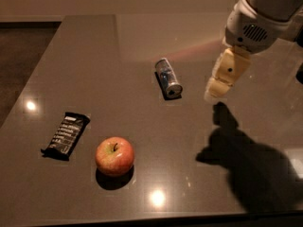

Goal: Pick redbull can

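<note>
The redbull can (pixel 168 77) lies on its side on the dark grey table (pixel 85 51), near the middle, with its shiny silver end facing the front. It is blue and silver. My gripper (pixel 213 92) hangs from the white arm at the upper right. It points down and to the left, above the table and a short way to the right of the can, not touching it. Its shadow falls on the table below and to the right.
A red apple (pixel 114 156) sits at the front left. A black-wrapped snack bar (pixel 66 135) lies to its left. The table's front edge runs along the bottom, and its left edge slants away towards dark floor.
</note>
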